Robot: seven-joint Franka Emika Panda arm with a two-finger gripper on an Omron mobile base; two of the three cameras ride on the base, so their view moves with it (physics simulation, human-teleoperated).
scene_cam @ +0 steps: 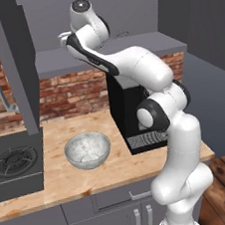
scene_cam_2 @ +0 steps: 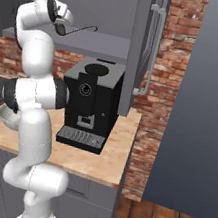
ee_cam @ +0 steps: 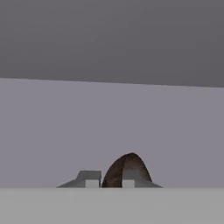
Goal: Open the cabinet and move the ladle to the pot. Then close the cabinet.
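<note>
Nearest the hand camera, the two pale grey finger tips of the gripper [ee_cam: 109, 181] stand close together with a dark brown rounded piece between them, which I take to be the ladle [scene_cam_2: 80, 29]; behind it lies only the pale grey inside of the cabinet [scene_cam_2: 142, 46]. From the right base view the ladle is a thin dark curved rod reaching right from the gripper [scene_cam_2: 62, 25], high above the black coffee machine [scene_cam_2: 89, 102], on the open cabinet's shelf level; both doors hang open, one at the far left and one at the right with its silver bar handle [scene_cam_2: 152, 52]. So the jaws are narrowed onto the ladle, though how firm the hold is I cannot tell. The step in hand looks like lifting the ladle out. To do it well, draw it back toward the near side before lowering, so the long handle clears the shelf edge and the coffee machine, then swing left over the wooden counter [scene_cam: 116, 166]. A silver bowl [scene_cam: 88, 150] sits there beside the stove [scene_cam: 13, 165].
</note>
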